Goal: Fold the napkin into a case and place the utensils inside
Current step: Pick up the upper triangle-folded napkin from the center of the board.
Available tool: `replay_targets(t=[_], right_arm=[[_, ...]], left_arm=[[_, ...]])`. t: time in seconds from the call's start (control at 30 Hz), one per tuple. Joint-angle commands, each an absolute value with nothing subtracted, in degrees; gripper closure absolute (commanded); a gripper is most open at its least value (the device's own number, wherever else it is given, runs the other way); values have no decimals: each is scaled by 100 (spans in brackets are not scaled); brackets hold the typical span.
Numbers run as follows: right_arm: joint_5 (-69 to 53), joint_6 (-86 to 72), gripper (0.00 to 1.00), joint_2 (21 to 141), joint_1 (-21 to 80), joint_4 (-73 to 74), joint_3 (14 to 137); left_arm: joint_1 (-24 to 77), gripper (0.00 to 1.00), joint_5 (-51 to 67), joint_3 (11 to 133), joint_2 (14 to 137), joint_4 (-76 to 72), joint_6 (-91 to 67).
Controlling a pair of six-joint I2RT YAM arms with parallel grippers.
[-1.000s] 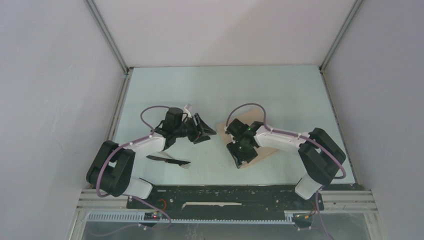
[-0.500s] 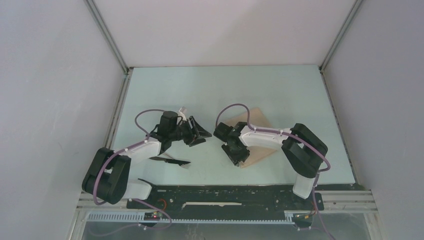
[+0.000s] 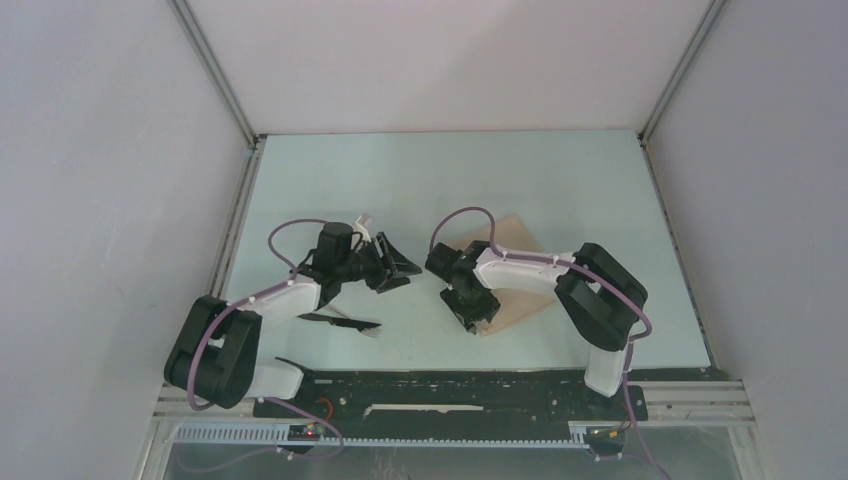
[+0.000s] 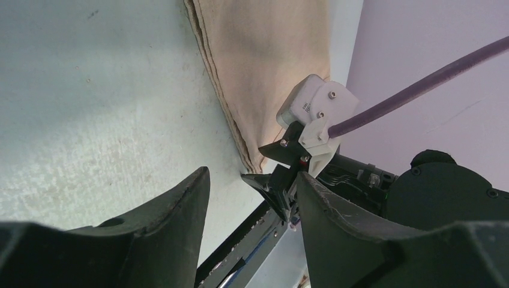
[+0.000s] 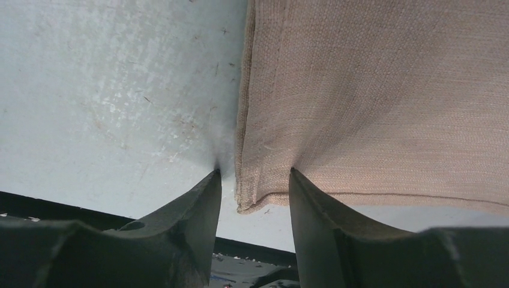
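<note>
Okay, overhead first: the napkin (image 3: 517, 238) lies folded just right of centre on the table (image 3: 450, 175), and my right gripper (image 3: 476, 315) is down at its near-left corner. My left gripper (image 3: 398, 265) hangs just left of the cloth, apart from it. The utensils (image 3: 338, 320) (dark slim pieces, I can't tell which is which from up here) lie on the table close beside the left arm (image 3: 285, 295), well apart from the napkin.

Over to the left wrist: the left gripper (image 4: 252, 177) is partly open, nothing between its fingers (image 4: 174, 222), bare table (image 4: 90, 90) beneath. Ahead, the napkin (image 4: 270, 54) shows its stacked folded edges, narrowing to a corner right where the right gripper (image 4: 277, 189) sits.

Now the right wrist: the right gripper (image 5: 254, 173) is parted to a middling gap, straddling the hemmed edge of the napkin (image 5: 390, 90) near its corner. One of its fingers (image 5: 207, 192) meets the table (image 5: 120, 90) just beside the hem, the other rests on the cloth. The fabric lies flat between them, not pinched.
</note>
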State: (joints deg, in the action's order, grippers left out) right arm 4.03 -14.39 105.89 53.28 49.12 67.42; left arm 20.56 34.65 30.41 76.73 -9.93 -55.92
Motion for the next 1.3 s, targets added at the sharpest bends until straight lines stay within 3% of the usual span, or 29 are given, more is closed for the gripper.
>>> replay_targets(t=[0.0, 0.4, 0.97, 1.0, 1.03, 1.07, 1.27], right_arm=[[353, -1411, 48, 11043, 5281, 4411, 6552], [890, -1388, 100, 10773, 5239, 4065, 6247], [-1452, -1436, 100, 8882, 4187, 3212, 5134], [-1497, -1467, 100, 8818, 4132, 3207, 5078], [-1537, -1494, 100, 8744, 4071, 3208, 5039], [-1584, -1518, 100, 8637, 3984, 3213, 4993], [-1796, -1538, 100, 8328, 3668, 3234, 4874]], left_arm=[[1963, 40, 3622, 2928, 7456, -1188, -5484], [1925, 40, 3663, 2962, 7530, -1200, -5500], [2371, 39, 3752, 3248, 8690, -2276, -6350], [2442, 37, 3711, 3284, 8784, -2359, -6445], [2508, 24, 3664, 3313, 8868, -2476, -6564], [2598, 19, 3577, 3333, 8963, -2660, -6685], [2889, 12, 3096, 3329, 9540, -3501, -7517]])
